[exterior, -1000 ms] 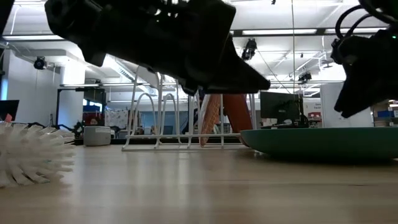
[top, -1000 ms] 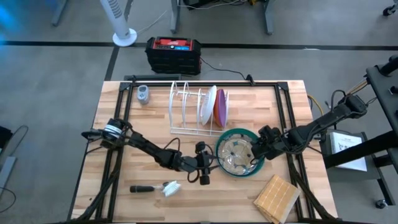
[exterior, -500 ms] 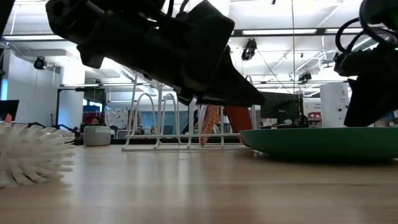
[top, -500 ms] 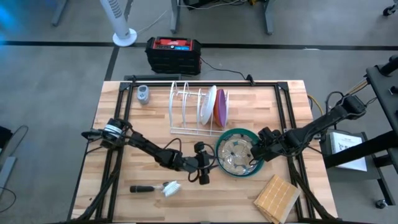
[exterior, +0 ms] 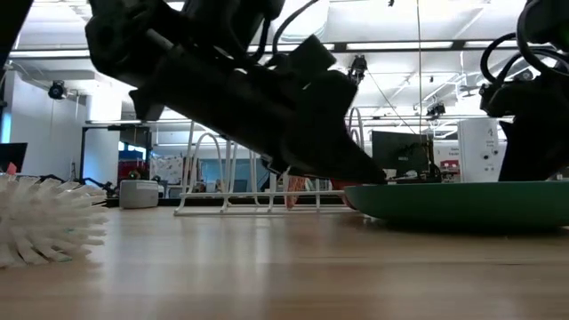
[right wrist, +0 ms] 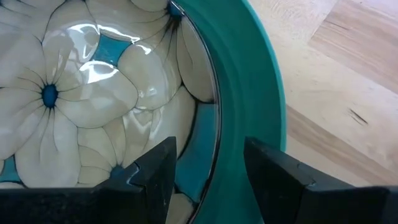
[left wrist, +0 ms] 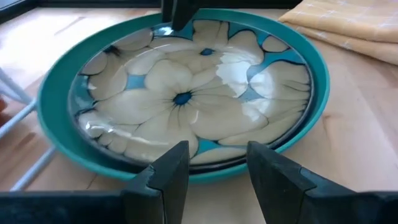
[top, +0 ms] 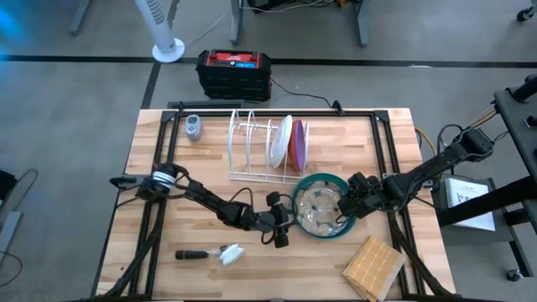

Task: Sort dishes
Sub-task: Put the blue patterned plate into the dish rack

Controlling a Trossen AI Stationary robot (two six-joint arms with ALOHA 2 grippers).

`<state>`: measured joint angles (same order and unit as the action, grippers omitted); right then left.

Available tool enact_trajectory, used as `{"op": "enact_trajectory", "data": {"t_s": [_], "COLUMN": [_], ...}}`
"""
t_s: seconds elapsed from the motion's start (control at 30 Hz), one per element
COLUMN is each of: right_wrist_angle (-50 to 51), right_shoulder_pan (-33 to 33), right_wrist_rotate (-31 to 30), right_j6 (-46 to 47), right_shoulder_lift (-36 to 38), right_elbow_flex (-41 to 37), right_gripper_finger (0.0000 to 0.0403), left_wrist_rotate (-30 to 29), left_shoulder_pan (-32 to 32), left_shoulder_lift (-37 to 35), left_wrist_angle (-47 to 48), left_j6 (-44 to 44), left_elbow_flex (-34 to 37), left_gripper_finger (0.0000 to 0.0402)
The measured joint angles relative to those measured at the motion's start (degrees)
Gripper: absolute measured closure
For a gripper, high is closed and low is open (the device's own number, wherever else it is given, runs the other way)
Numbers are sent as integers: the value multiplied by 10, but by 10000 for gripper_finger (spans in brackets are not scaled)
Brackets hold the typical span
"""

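A large teal plate [top: 320, 205] with a pale flower pattern lies flat on the wooden table. My left gripper [top: 287, 221] is at its left rim, open, low and slanting down; in the left wrist view the gripper [left wrist: 217, 167] has the near rim [left wrist: 214, 169] just ahead of its fingers. My right gripper [top: 345, 207] is open over the plate's right rim, and in the right wrist view the gripper [right wrist: 208, 165] has one finger over the inside and one over the outside. Other plates [top: 291, 143] stand on edge in a white wire rack [top: 252, 147]. My left gripper has its fingertips [exterior: 372, 174] at the plate's left rim [exterior: 357, 190], coming slantwise from the table's left; I cannot tell whether they touch it. My right gripper straddles the right rim [right wrist: 245, 134] from above with open jaws; no touch shows.
A folded tan cloth [top: 373, 267] lies near the front right corner. A dish brush [top: 215, 252] lies at the front left. A small grey object [top: 194, 127] sits at the back left. The rack stands just behind the teal plate.
My left gripper has sunk and edged toward the table's right, up to the teal plate's left rim, tipping further down. My right gripper has come down over the plate's right rim. The plate has stayed where it was.
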<state>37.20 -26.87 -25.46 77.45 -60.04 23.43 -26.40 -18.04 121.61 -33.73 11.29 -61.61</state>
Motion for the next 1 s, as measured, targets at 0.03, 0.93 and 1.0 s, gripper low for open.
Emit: {"op": "enact_trajectory", "data": {"t_s": [0.03, 0.93, 1.0], "right_wrist_angle": [-2, -244, -245], "right_shoulder_pan": [0, 0, 0], "right_wrist_rotate": [-1, -14, -24], "right_j6": [0, -23, -27], "right_shoulder_lift": [0, 4, 4], "right_elbow_flex": [-1, -108, -109], "right_gripper_finger": [222, 272, 292], "left_wrist_rotate": [4, 38, 37], "left_shoulder_pan": [1, 18, 19], "left_shoulder_lift": [6, 23, 23], "left_wrist_angle": [-2, 4, 5], "left_j6": [0, 17, 17], "left_elbow_flex": [-6, -25, -25], "left_gripper_finger": [248, 248, 248]}}
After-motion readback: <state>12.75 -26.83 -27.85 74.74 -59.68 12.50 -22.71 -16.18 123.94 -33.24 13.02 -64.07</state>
